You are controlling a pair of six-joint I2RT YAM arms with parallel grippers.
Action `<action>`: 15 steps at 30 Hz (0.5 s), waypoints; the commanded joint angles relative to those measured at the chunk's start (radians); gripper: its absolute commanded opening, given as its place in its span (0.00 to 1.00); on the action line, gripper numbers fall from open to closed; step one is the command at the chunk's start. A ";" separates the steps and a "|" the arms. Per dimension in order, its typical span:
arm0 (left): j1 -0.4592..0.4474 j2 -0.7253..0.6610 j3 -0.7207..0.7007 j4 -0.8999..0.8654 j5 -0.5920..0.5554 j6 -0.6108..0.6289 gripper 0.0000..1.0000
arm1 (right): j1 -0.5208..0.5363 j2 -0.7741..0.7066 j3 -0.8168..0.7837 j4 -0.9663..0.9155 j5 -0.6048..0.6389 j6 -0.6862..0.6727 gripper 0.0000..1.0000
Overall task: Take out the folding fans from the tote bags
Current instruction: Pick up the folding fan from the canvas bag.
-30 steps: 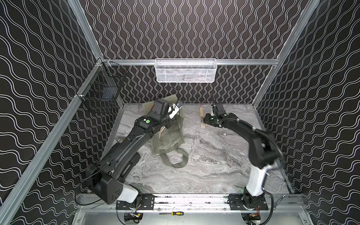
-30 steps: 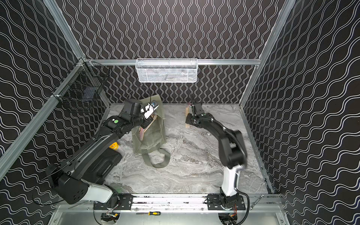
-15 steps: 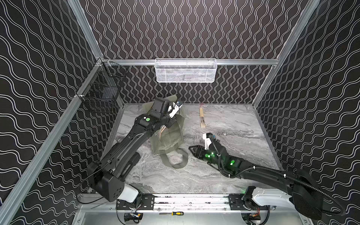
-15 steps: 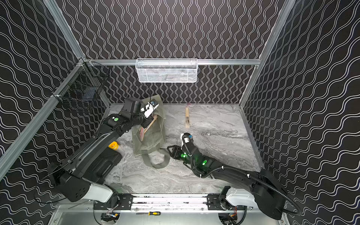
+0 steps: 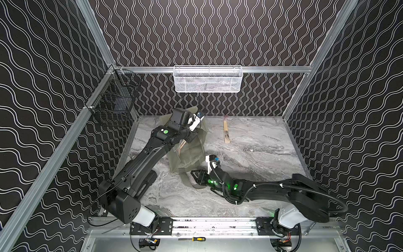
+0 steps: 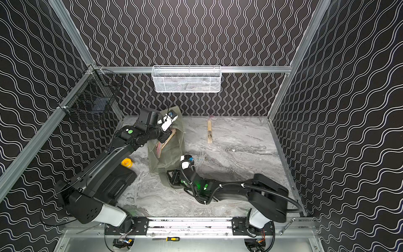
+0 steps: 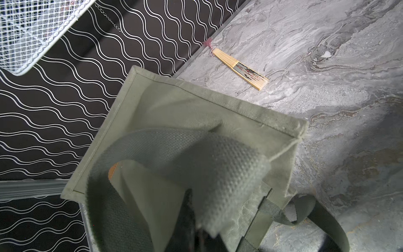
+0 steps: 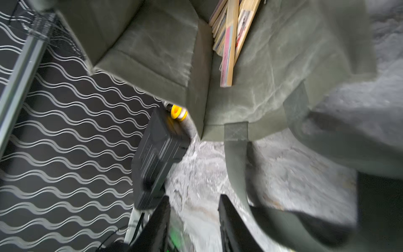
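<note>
You are early in the job. One folding fan (image 5: 226,132) is out. It lies closed on the worktop (image 5: 257,174) near the back wall, tassel end toward the wall and well apart from the tote bag (image 5: 189,152).

The rest that shows is in the bag. The right wrist view looks into its open mouth, where a bundle of fans (image 8: 229,43) lies stacked against one side, light wood edges with pink and dark patterned faces. There are several, but you cannot count them from here, and more may be hidden under the fabric. By my reckoning most of the work is left.

Your left fingers (image 5: 191,137) are clamped on one strap (image 7: 196,157), holding that side of the bag up near the back wall so the mouth gapes. Your right fingers (image 8: 231,222) are apart with nothing between them, low over the worktop at the bag's mouth. The second strap (image 8: 236,163) lies just beside them, not gripped.

Of the other containers, the white mesh basket (image 5: 207,87) on the back rail holds something pale that is too indistinct to name. The black wire basket (image 5: 109,109) on the side rail holds a dark object I cannot identify. No fan shows in either.
</note>
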 commanded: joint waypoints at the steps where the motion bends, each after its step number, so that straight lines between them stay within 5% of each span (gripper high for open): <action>1: 0.003 -0.002 0.009 0.025 0.007 -0.012 0.00 | -0.005 0.078 0.068 0.055 0.057 -0.031 0.39; 15: 0.002 -0.009 0.012 0.017 0.006 -0.009 0.00 | -0.095 0.390 0.359 -0.015 0.024 -0.083 0.39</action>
